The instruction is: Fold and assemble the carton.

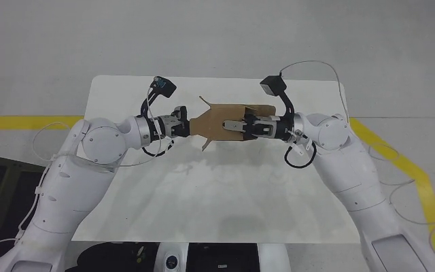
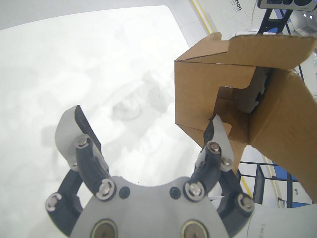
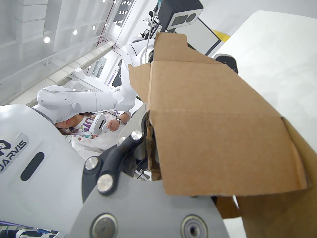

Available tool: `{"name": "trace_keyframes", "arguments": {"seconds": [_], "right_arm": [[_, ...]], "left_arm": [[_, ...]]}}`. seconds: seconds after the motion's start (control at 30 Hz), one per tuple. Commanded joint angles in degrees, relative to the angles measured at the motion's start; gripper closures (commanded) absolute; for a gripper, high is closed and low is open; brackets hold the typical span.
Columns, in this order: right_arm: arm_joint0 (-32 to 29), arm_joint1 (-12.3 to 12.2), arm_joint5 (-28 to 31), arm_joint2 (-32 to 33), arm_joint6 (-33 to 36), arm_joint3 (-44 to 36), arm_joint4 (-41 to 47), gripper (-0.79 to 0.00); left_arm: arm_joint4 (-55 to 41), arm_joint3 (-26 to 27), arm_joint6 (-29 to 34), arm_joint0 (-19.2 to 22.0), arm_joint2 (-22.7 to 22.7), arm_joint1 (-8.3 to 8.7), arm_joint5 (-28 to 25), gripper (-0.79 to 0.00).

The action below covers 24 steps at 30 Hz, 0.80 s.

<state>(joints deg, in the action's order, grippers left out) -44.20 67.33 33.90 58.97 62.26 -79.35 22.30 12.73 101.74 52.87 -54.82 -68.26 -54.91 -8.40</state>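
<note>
White bench, rounded at the corners, spread beneath both arms.

Over its far middle, a brown corrugated carton, partly erected into a tube and lying lengthwise between the two arms. Hangs raised above the bench, with a shadow on the surface below. Stands open at the end toward the left arm, flaps splayed outward there. In the left wrist view, shows one flap folded across the top of the opening and another slanting away at the side, with the hollow inside visible between them. In the right wrist view, presents one broad creased panel close to the camera, covering the fingers behind it.

Right hand at the carton's other end, grasping the carton. Lies with a pale finger flat along the top panel in the top view.

Left hand just at the open end, released, gripping nothing. Touches the edge of a lower flap with one fingertip; keeps the other well apart from the carton, over bare bench.
</note>
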Motion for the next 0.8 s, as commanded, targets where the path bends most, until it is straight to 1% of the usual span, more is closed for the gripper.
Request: {"name": "trace_keyframes", "arguments": {"seconds": [0.0,0.3,0.47,0.77], "right_arm": [[0.1,0.0,0.1,-0.1,0.0,0.1,0.0,0.0],[0.5,0.3,0.3,-0.7,-0.2,1.1,0.5,0.0],[0.2,0.5,1.3,-0.6,-1.9,1.9,2.4,0.0],[0.5,0.8,2.2,-1.0,-1.3,2.8,4.5,0.0]], "left_arm": [[-0.1,0.0,0.0,0.0,0.0,-0.01,0.0,-0.785],[0.1,-0.2,0.6,0.2,0.4,-0.07,0.0,-0.785],[0.1,-0.4,1.2,0.4,0.5,-0.09,0.0,-0.785],[-0.5,-1.5,2.8,1.5,1.8,-0.31,0.0,-0.785]]}}
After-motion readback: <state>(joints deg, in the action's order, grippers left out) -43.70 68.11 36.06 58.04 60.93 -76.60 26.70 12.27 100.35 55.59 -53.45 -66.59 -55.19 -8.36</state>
